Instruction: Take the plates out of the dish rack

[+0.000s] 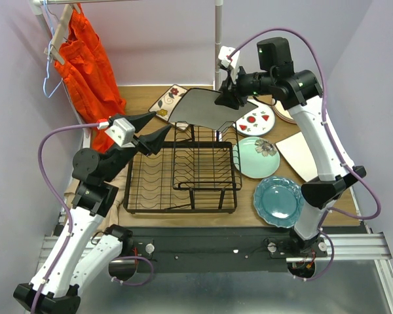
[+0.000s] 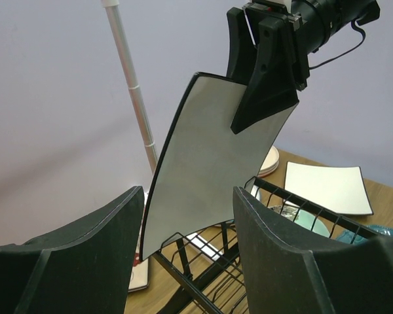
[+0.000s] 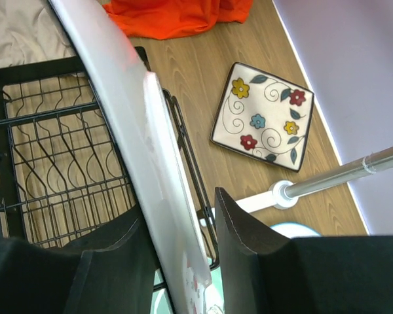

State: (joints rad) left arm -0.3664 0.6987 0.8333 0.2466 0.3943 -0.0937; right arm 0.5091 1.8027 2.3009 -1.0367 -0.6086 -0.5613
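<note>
The stiff, breakable white square ceramic plate [image 1: 203, 108] was straddled at its top rim by the right gripper [image 1: 226, 99], maybe not squeezed yet; the left gripper [image 1: 160, 123] was seen wide open, empty.

White arm links [image 1: 85, 239], black joints [image 1: 88, 163]. A purple cable [image 1: 49, 140] loops off each wrist. Left end effector [image 1: 162, 122] and right end effector [image 1: 226, 101] have black wedge fingers [image 2: 285, 255].
</note>
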